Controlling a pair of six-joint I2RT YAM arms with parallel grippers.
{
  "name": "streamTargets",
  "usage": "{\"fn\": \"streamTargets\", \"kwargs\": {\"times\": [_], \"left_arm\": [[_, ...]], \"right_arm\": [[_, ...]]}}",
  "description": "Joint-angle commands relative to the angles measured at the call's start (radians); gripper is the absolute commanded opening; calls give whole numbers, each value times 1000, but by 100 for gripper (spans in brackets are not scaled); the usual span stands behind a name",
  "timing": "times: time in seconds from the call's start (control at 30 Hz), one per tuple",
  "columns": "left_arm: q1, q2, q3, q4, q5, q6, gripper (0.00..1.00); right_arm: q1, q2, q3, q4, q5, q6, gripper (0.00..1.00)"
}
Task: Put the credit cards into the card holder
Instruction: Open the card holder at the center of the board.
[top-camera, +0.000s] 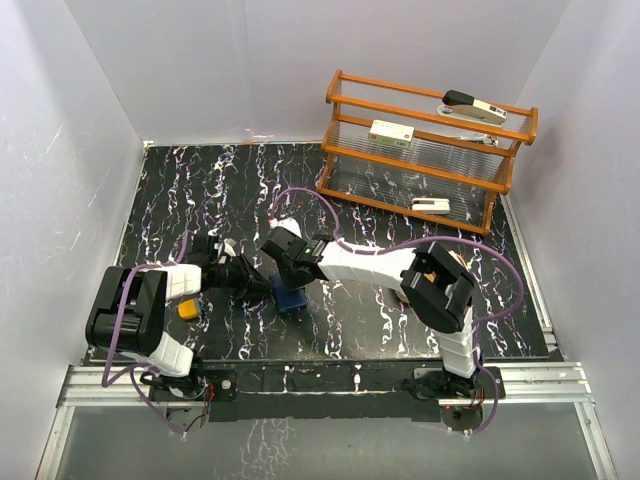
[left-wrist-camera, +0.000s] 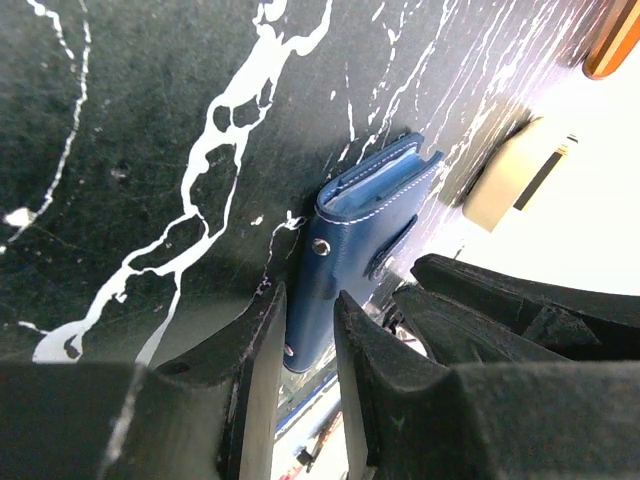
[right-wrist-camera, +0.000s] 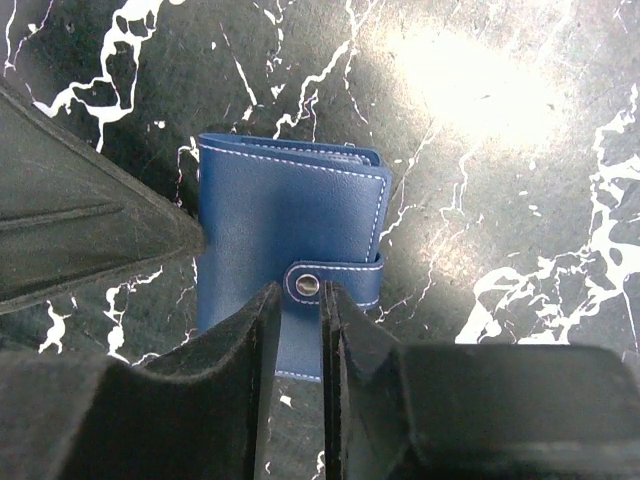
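From above, the card holder (top-camera: 292, 299) lies on the black marbled tabletop (top-camera: 200, 190), closer to its near edge than its far one; the left tool (top-camera: 265, 287) comes in from its left and the right tool (top-camera: 297, 275) from just behind it, so both crowd the same spot; a broad stretch of tabletop runs from the card holder to the far wall. A wooden rack (top-camera: 430, 140) with white devices (top-camera: 391, 132) stands well beyond and to the right of the card holder; a small orange object (top-camera: 188, 309) lies to its left by the left arm, and I cannot tell what it is.

From the left wrist, the card holder is folded shut, its stitched edge and snap facing the camera; its lower edge sits between the left fingers (left-wrist-camera: 255, 370), which pinch it across its thickness; the right tool's dark fingers press close at its right side; a pale beige block (left-wrist-camera: 510, 170) lies past it.

From the right wrist, the flat blue face fills the middle with its snap tab (right-wrist-camera: 307, 285) fastened; the right fingers (right-wrist-camera: 350, 350) stand a narrow slit apart just below the snap, clamping nothing that I can see; the left tool is a dark wedge touching the card holder's left edge; bare tabletop spreads to its right. Any cards inside are too hidden to make out.
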Motion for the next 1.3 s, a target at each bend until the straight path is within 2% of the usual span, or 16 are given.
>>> {"fn": "streamTargets", "kwargs": {"times": [0.0, 0.17, 0.37, 0.47, 0.6, 1.0, 1.27], "left_arm": [[5, 25, 17, 1, 26, -5, 26], [5, 45, 12, 8, 26, 0, 26], [4, 51, 7, 22, 17, -12, 26], [3, 57, 10, 19, 13, -11, 26], [4, 67, 15, 8, 4, -5, 26], [4, 45, 27, -40, -14, 11, 26], [4, -52, 99, -214, -76, 94, 36]], "right_arm": [[-2, 39, 40, 9, 17, -17, 22], [-2, 89, 33, 16, -26, -24, 26], [3, 90, 19, -26, 47, -28, 24], [4, 77, 14, -41, 89, -35, 16], [4, 67, 1, -35, 121, -37, 0], [4, -53, -69, 61, 108, -30, 0], [3, -188, -105, 105, 83, 3, 0]]}}
